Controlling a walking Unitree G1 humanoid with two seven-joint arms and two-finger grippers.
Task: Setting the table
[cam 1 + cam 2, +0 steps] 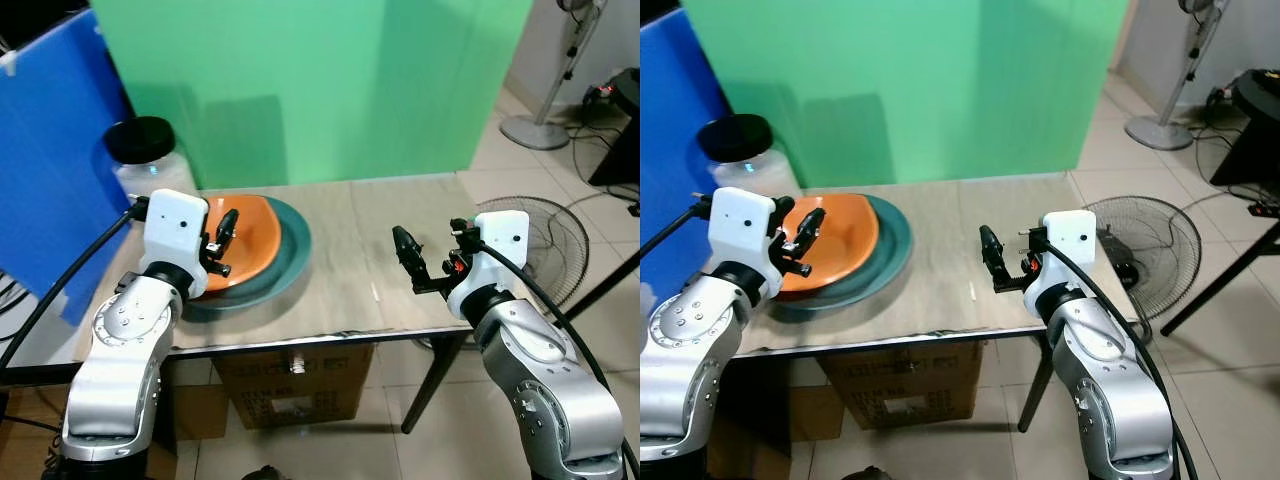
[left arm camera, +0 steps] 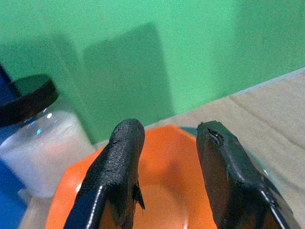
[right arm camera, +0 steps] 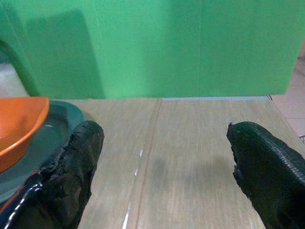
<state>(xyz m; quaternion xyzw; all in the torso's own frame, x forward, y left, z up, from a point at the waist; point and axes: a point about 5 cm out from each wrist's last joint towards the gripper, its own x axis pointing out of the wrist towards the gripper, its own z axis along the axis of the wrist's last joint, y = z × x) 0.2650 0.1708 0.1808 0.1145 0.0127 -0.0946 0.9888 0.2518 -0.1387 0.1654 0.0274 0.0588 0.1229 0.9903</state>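
An orange bowl sits inside a wider teal plate on the left part of the wooden table. My left gripper hovers just over the bowl's near-left side. Its fingers stand open, with nothing between them and the orange bowl showing below. My right gripper hangs over the bare right half of the table, well apart from the dishes. It is wide open and empty, and the right wrist view looks past its fingers to the teal plate and the bowl's edge.
A frosted jar with a black lid stands behind the dishes at the table's back left. A green screen rises behind the table and a blue board leans at the left. A cardboard box sits under the table, and a fan lies on the floor at right.
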